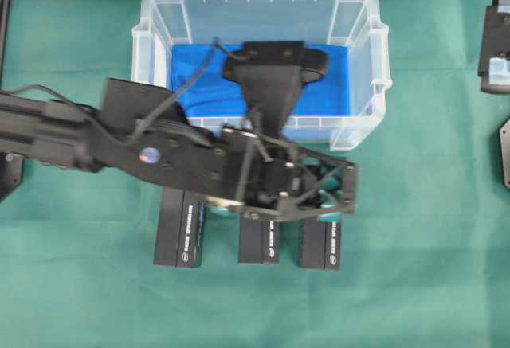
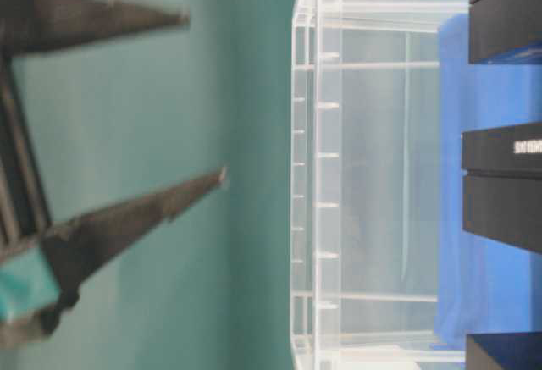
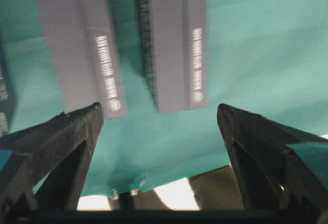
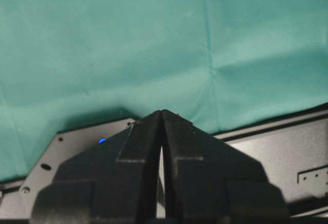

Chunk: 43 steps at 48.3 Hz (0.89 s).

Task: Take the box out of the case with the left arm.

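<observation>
The clear case (image 1: 362, 53) stands at the back with a blue cloth (image 1: 199, 85) on its floor. The cloth that shows is bare, and my left wrist hides its middle. Three black boxes lie side by side on the green cloth in front of the case: left (image 1: 179, 238), middle (image 1: 259, 243) and right (image 1: 321, 246). My left gripper (image 1: 323, 201) hovers open and empty above the right pair. In the left wrist view it (image 3: 159, 114) frames the near ends of two boxes (image 3: 77, 44) (image 3: 174, 39) below. From table level its fingers (image 2: 206, 95) hang well clear of the case wall (image 2: 313, 175).
My right gripper (image 4: 162, 112) rests shut over a black plate at the table's right edge, where the right arm (image 1: 496, 41) shows in the overhead view. Green cloth (image 1: 414, 284) covers the table around the case and boxes.
</observation>
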### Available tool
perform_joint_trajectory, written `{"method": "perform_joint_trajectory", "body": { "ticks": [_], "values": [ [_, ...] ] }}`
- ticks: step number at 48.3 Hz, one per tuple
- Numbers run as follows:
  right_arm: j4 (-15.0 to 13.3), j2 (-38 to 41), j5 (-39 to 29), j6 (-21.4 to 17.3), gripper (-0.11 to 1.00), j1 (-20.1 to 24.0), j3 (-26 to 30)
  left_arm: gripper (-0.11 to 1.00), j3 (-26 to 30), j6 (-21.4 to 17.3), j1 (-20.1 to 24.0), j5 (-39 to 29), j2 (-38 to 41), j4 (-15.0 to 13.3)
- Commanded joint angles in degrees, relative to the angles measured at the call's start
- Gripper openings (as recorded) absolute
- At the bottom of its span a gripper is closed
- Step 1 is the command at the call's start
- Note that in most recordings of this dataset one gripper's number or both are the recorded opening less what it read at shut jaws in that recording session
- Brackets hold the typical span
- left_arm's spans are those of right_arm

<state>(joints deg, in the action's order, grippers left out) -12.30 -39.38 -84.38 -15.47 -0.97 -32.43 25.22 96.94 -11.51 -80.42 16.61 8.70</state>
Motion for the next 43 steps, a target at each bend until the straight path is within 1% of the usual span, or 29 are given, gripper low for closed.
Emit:
{"method": "perform_joint_trajectory", "body": {
  "ticks": [1,20,30,43],
  "values": [
    [-0.2,-0.1,0.1,0.1,0.02,-0.1,0.5,0.93,-2.8,0.1,-0.7,0.0,-5.5,0.1],
    [-0.1,-0.1,-1.8,0.1,0.02,-0.1,0.5,0.93,-20.3,0.4,-3.3,0.4,-20.4,0.1],
    [-0.1,-0.1,-3.3,0.0,0.02,-0.1,0.5,0.93,-30.0,1.4,-4.7,0.5,-29.0,0.0],
    [-0.1,-0.1,-3.3,0.0,0.02,-0.1,0.4,0.93,-40.4,3.1,-6.3,2.3,-39.0,0.0]
  ]
}}
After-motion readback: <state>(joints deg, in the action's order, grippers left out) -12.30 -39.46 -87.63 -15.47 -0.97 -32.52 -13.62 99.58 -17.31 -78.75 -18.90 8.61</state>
